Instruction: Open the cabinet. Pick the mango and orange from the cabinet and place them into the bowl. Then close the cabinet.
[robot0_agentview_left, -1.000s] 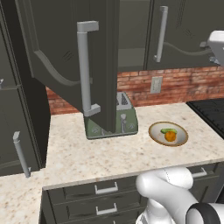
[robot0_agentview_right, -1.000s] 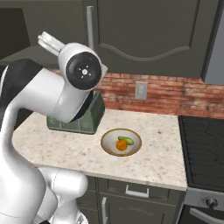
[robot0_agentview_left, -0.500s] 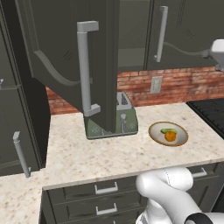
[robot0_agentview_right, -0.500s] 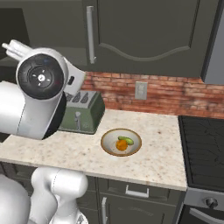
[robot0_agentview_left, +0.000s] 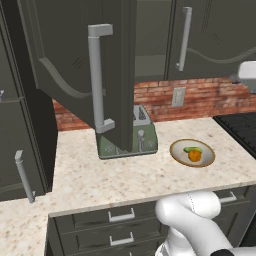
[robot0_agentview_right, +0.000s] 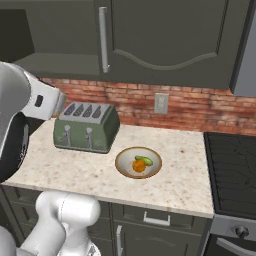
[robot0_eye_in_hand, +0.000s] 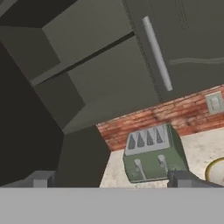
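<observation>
Since the cabinet (robot0_agentview_left: 85, 75) door at left hangs open over the toaster (robot0_agentview_left: 142, 135), closing it looks like all that's left. Further right on the tabletop (robot0_agentview_left: 115, 175), the bowl (robot0_agentview_left: 176, 154) already carries mango (robot0_agentview_left: 192, 149) and orange (robot0_agentview_left: 195, 156). My gripper (robot0_eye_in_hand: 109, 179) is spread wide, empty, facing the open shelf.

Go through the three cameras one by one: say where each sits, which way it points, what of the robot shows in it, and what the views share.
Left base view: behind the arm's left, facing forward and down at the speckled beige counter; white arm at lower right.
Right base view: behind the arm's right, same counter; white arm at lower left.
Hand view: on the hand, tilted up at the wide dark grey wall cabinet, its left door swung open; open gripper at bottom.
Shared: green four-slot toaster, red brick backsplash; both base views show the tan-rimmed cream bowl holding the round orange and green-yellow mango.
</observation>
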